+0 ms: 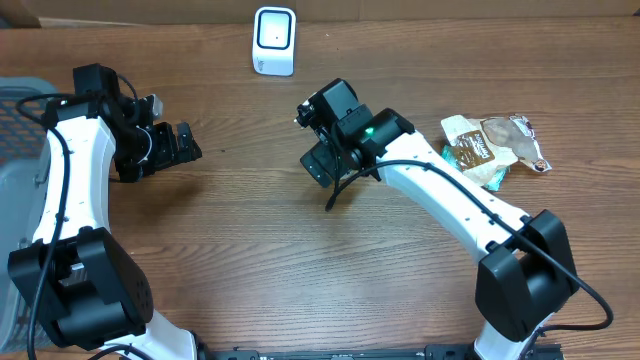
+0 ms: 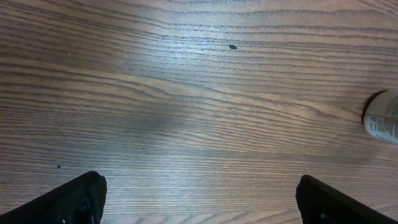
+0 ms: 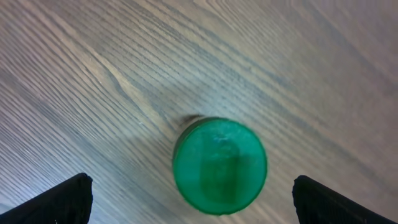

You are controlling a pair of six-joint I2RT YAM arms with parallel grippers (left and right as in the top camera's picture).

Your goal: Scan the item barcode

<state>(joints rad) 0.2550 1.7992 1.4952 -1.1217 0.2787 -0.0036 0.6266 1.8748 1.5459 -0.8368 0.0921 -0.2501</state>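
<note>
Overhead, the right gripper [image 1: 322, 165] hung nose-down over the middle of the table [image 1: 250, 230], its arm reaching in from the near right corner with the wrist bent over. The item itself was hidden beneath it. The scanner [image 1: 274, 40] stood well apart at the far edge, and some snack packets [image 1: 495, 148] lay to the right. The left gripper [image 1: 178, 145] pointed inward from the left side, near a grey basket [image 1: 15, 100].

From the left wrist I saw its jaws spread wide over bare wood, holding nothing. A white labelled object [image 2: 380, 118] showed at the right edge; I could not tell what it was.

From the right wrist I looked straight down on the item's green cap [image 3: 219, 165], standing upright between the fingers [image 3: 62, 199]. The jaws were fully apart and clear of it on both sides. I judged it a small, light, rigid bottle with smooth round sides that might slip or spin. I would pinch the body just below the cap, leaving the label uncovered.
</note>
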